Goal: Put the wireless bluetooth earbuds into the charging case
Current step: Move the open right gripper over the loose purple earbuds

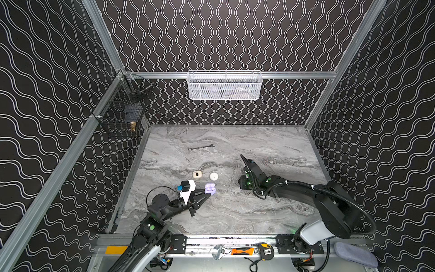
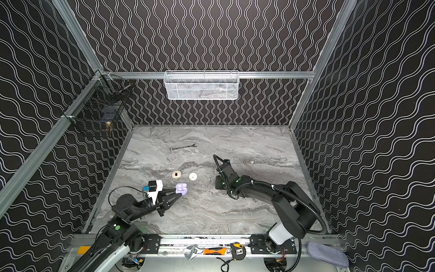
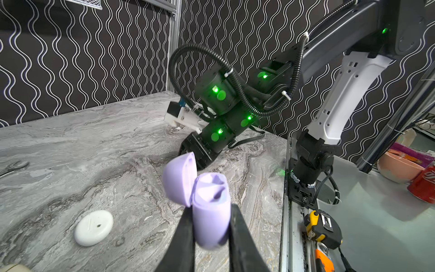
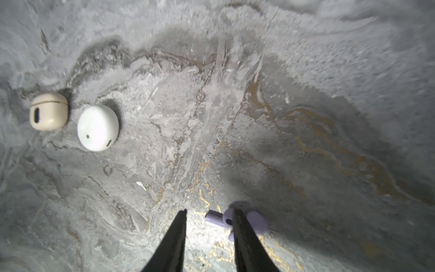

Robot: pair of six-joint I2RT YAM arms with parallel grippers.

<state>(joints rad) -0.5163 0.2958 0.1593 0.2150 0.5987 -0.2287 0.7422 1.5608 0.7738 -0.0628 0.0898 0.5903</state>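
Observation:
My left gripper (image 3: 210, 206) is shut on the lavender charging case (image 3: 211, 219), held well above the table with its lid hinged open; both top views show the case (image 1: 210, 188) (image 2: 181, 188) at the left fingertips. In the right wrist view my right gripper (image 4: 210, 210) points down at the table, open, with nothing clamped. Two lavender earbuds lie on the marble, partly behind one finger (image 4: 242, 235), and their stems poke into the gap. In the top views the right wrist (image 1: 253, 175) hides its fingers and the earbuds.
A closed cream case (image 1: 197, 174) and a closed round white case (image 1: 213, 176) lie just behind the lavender one. Farther back lies a wrench (image 1: 201, 147). A white mesh basket (image 1: 224, 85) and a black wire basket (image 1: 122, 110) hang on the walls. Hand tools (image 1: 244, 250) sit on the front rail.

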